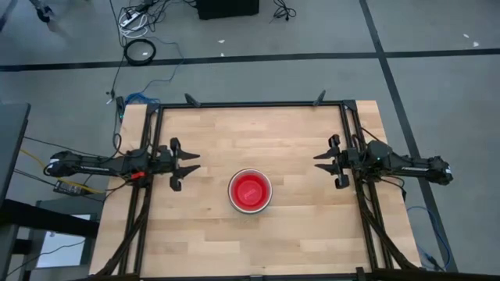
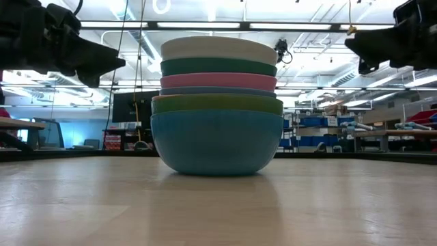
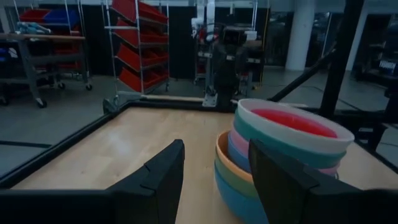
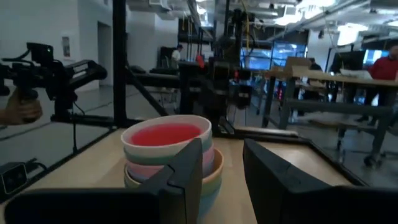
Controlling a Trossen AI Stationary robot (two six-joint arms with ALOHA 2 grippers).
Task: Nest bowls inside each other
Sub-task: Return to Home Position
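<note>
The bowls stand as one nested stack on the wooden table, a little toward its near edge. The large blue bowl rests on the table by its base. Above it show the rims of a sage green, a pink, a teal and a white bowl. A red bowl sits inside the white one, and an orange rim shows low in the stack. My left gripper hovers open at the table's left and my right gripper open at its right, both level, pointing inward, apart from the stack.
Black frame rails run along the table's far edge and both sides, under the arms. Bare wood lies between the two grippers and on the far side of the stack. Beyond the table a person's hand holds a dark device.
</note>
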